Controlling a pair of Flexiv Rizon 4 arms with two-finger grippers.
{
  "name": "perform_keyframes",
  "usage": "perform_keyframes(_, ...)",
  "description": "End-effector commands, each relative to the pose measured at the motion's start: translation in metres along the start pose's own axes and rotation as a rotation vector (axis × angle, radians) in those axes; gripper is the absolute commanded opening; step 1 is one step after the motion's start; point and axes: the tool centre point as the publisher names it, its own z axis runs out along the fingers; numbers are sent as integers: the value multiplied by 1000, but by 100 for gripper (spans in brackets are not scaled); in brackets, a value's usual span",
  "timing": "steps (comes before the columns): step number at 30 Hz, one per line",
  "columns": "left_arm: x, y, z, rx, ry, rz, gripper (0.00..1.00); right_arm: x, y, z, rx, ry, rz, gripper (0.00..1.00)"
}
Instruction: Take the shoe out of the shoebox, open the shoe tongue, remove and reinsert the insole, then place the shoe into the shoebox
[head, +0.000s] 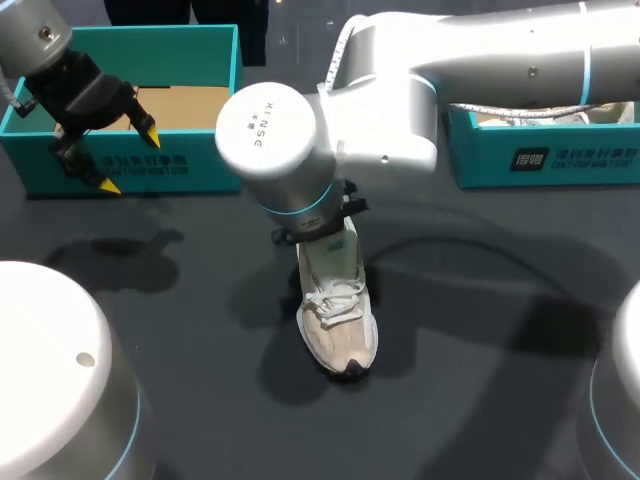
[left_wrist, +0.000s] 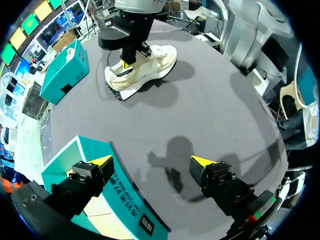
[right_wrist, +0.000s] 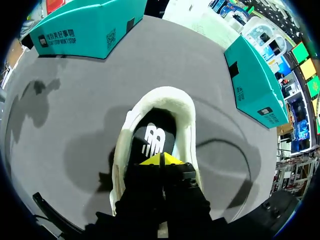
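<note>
Head view: the right arm (head: 480, 60) comes in from the right and crosses to mid-table, its wrist standing upright over the heel of the pale shoe (head: 338, 320), which sits on its sole on the dark table (head: 480, 330), toe toward the robot, outside both boxes. The left gripper (head: 129, 160) hangs tilted at the front wall of the left shoebox (head: 180, 165), fingers spread, nothing between them. That box shows bare brown card inside. The right shoebox (head: 545, 160) at the far right edge holds something pale. Open table lies all around the shoe.

Left wrist view: the left gripper (left_wrist: 152, 161) stands wide apart, one finger over the left shoebox (left_wrist: 125, 195), the other over bare table. Well ahead, the right gripper (left_wrist: 127, 57) sits at the heel of the shoe (left_wrist: 150, 62), with the right shoebox (left_wrist: 65, 72) off to the left of it.

Right wrist view: the right gripper (right_wrist: 161, 160) has its yellow tips pressed together inside the mouth of the shoe (right_wrist: 187, 115), just above the dark insole (right_wrist: 152, 137); whether they pinch anything cannot be told
</note>
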Motion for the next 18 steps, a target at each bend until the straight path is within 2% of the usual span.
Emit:
perform_keyframes(1, 1, 0, 0, -3, 0, 0, 100, -11, 6, 4, 17, 49, -20, 0)
perform_keyframes(9, 1, 0, 0, -3, 0, 0, 100, -1, 11, 24, 51, 133, -47, 0)
perform_keyframes(18, 1, 0, 0, -3, 0, 0, 100, 13, -4, 39, 119, 171, -53, 0)
